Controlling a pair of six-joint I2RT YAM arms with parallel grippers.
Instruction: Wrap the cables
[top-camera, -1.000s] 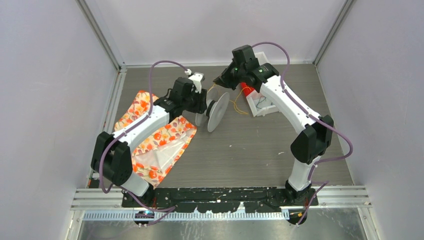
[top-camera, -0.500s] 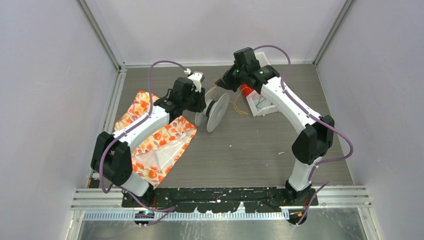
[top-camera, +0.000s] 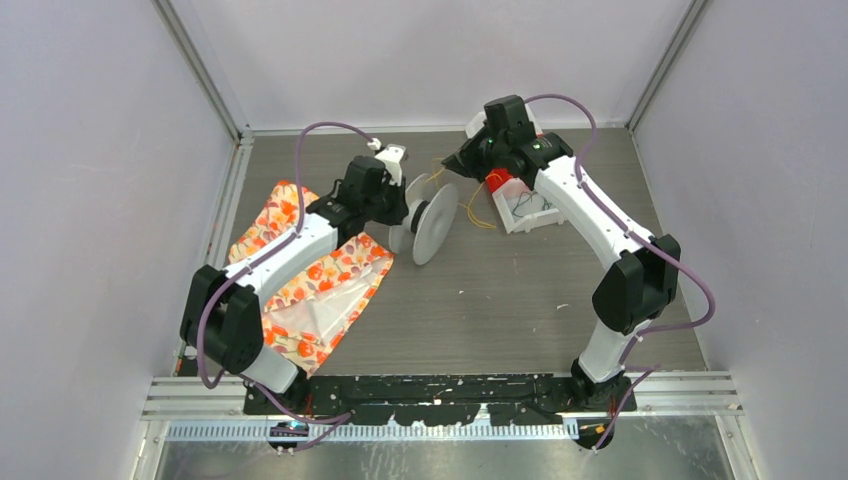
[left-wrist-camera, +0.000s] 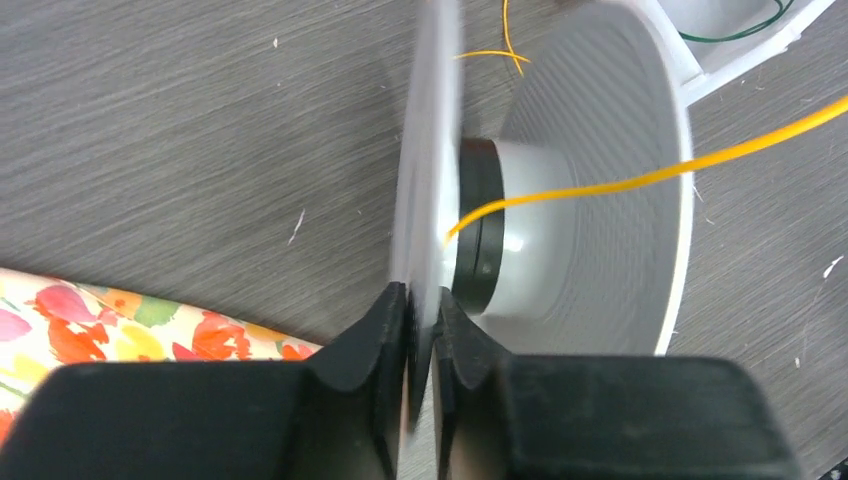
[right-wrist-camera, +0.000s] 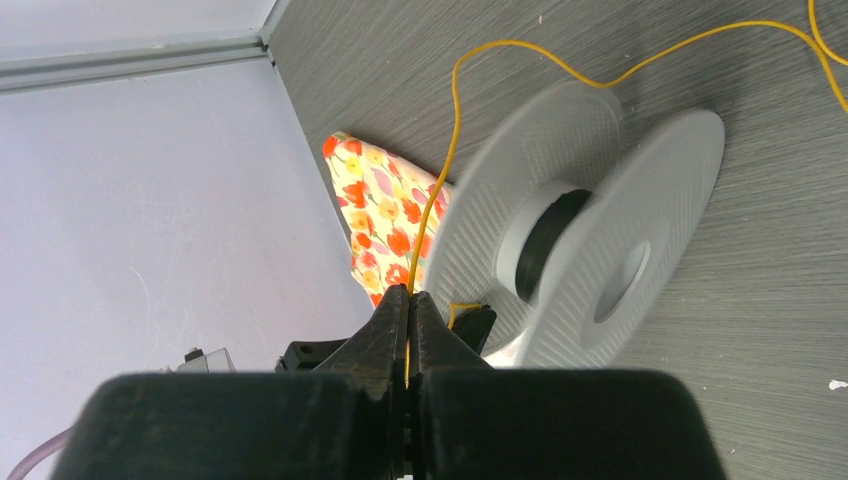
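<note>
My right gripper (right-wrist-camera: 410, 305) has its fingers pressed together on the yellow wire (right-wrist-camera: 441, 170), which rises from the pinch and arcs across the table (top-camera: 500, 300) in loose curves. My left gripper (left-wrist-camera: 420, 312) pinches the rim of the near disc of the spool (top-camera: 432, 222), edge-on between the fingertips, so the spool stands on edge near the middle of the table, just beside the flowered cloth (top-camera: 310, 285). Seen from the left wrist, the wire crosses in front of the right disc and the hub (left-wrist-camera: 520, 245) to the edge of the held disc. A dark band rings the hub there, and I cannot tell whether that is wound wire or part of the spool. Farther right stands the white box (top-camera: 527, 208), with a green wire (left-wrist-camera: 745, 35) lying in it unwound. I judge that I am laying the yellow wire onto the hub, with most of the job ahead. To do it well I should hold the wire lightly taut, lead it into the gap rather than over a rim, and circle squarely around the hub's axis. A pinch on so thin a disc may twist, so the pull must be gentle, and the slack on the table could snag.
</note>
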